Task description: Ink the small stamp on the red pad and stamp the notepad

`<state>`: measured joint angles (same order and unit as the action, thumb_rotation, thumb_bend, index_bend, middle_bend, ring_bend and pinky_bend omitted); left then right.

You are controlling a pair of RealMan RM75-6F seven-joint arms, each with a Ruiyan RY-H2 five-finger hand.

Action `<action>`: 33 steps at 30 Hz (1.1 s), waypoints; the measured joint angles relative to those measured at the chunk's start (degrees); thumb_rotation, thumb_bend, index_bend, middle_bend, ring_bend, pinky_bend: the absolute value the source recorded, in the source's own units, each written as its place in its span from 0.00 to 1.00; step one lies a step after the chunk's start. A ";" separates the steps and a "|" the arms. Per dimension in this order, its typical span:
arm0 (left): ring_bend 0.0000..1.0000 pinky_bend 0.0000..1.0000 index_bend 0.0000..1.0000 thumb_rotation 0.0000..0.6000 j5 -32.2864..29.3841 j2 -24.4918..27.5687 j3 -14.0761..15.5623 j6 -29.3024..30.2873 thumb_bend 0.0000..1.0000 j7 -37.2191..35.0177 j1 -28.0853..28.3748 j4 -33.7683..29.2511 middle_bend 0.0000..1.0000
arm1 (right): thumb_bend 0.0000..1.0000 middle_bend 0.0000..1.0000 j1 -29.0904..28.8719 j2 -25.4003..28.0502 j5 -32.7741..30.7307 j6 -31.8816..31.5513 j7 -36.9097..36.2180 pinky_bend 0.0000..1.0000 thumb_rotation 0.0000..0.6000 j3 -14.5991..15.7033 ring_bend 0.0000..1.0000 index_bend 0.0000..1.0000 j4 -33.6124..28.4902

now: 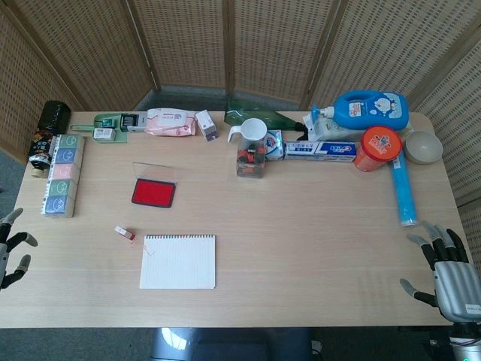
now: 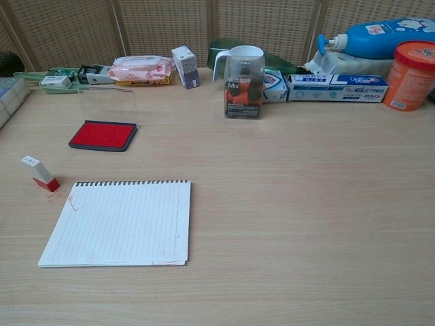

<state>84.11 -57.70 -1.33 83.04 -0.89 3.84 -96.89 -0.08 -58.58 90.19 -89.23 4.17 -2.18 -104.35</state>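
Staged lab/test setup, wood table (image 1: pixel 301 248), wicker screens (image 1: pixel 248 45) behind, misc household goods

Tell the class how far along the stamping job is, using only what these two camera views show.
Finished. Done: the red pad sits with its clear lid up. In hand: nothing; the left robot hand and right robot hand are open at the table's edges. Left: nothing; the small stamp beside the notepad is inked and the page has its red mark.
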 measured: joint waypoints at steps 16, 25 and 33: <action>0.11 0.11 0.46 1.00 -1.19 -5.07 -1.34 -4.52 0.34 1.76 3.52 2.66 0.03 | 0.07 0.08 -0.02 0.90 -0.98 0.23 -2.02 0.00 1.00 -0.33 0.04 0.22 -0.38; 0.11 0.11 0.46 1.00 -5.75 -10.88 -3.58 -11.37 0.31 7.33 8.68 5.11 0.01 | 0.07 0.08 -0.13 1.15 -1.47 0.58 -2.30 0.00 1.00 -0.43 0.04 0.22 -0.34; 0.11 0.11 0.46 1.00 -11.67 -18.11 -6.34 -16.35 0.30 15.45 14.16 8.91 0.01 | 0.07 0.08 -0.18 1.36 -2.19 0.69 -2.73 0.00 1.00 -0.74 0.04 0.22 -0.13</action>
<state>72.44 -75.80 -7.67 66.69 14.56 18.01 -87.98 -0.26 -57.22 87.99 -88.54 1.45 -2.91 -104.48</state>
